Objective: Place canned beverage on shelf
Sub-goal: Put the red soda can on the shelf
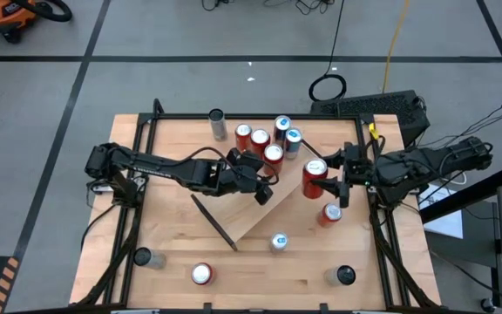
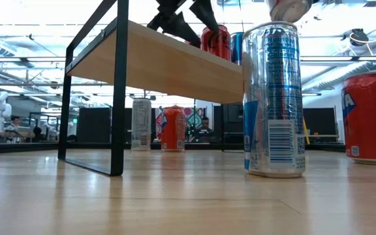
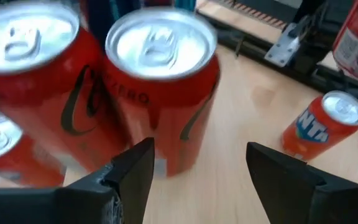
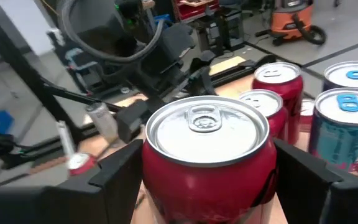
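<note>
The shelf (image 1: 249, 212) is a light-wood board on black brackets, lying slantwise across the table's middle. Several red and blue cans (image 1: 260, 139) stand at its far end. My left gripper (image 1: 264, 190) is open and empty over the shelf, just short of two red cans (image 3: 160, 87), which do not reach between its fingers. My right gripper (image 1: 322, 180) is shut on a red can (image 1: 314, 177) to the right of the shelf's far end. In the low view only this can's base (image 2: 289, 9) shows, at the top edge. My right gripper pinches the red can's side wall (image 4: 160, 168) between its two fingers (image 4: 120, 174), one on each side, below the top rim. The fingers come about level from the table's right. The can stands upright in the hold, lifted clear of the table.
An orange can (image 1: 330, 212) stands on the table just near of my right gripper. A silver-blue can (image 1: 279, 242), a red can (image 1: 201, 274) and two dark cans (image 1: 142, 257) (image 1: 344, 276) stand toward the near edge. A grey can (image 1: 217, 122) stands at the far edge.
</note>
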Robot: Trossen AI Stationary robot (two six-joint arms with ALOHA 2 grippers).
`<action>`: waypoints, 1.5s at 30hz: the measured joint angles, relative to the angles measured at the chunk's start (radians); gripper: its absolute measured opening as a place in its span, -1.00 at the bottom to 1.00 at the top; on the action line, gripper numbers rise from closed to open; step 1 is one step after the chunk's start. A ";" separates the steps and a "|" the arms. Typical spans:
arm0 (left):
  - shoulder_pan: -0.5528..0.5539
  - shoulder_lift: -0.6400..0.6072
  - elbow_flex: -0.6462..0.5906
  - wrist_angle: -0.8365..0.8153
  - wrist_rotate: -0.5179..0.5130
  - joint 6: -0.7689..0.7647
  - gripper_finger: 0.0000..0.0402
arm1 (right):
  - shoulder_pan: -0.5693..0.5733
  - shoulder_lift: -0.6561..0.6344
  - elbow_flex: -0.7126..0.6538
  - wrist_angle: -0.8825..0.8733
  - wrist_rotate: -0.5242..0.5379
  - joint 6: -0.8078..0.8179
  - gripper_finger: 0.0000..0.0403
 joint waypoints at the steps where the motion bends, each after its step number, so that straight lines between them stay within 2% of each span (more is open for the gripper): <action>1: 0.000 -0.001 0.000 -0.020 0.000 -0.024 0.26 | 0.000 0.008 0.000 -0.001 0.008 -0.014 0.36; 6: -0.016 -0.045 0.000 -0.185 0.009 -0.217 0.26 | -0.009 0.069 0.000 0.012 0.079 -0.095 0.36; 10: -0.041 -0.090 0.001 -0.301 0.024 -0.302 0.26 | -0.043 0.122 -0.011 0.096 0.086 -0.132 0.36; 15: -0.081 -0.150 0.001 -0.368 0.024 -0.330 0.26 | -0.058 0.157 -0.119 0.304 0.082 -0.089 0.36; 21: -0.125 -0.173 0.001 -0.413 0.020 -0.357 0.26 | -0.057 0.152 -0.217 0.404 0.061 -0.038 0.36; 45: -0.148 -0.173 0.001 -0.415 -0.002 -0.329 0.26 | -0.095 0.235 -0.240 0.449 0.060 -0.104 0.36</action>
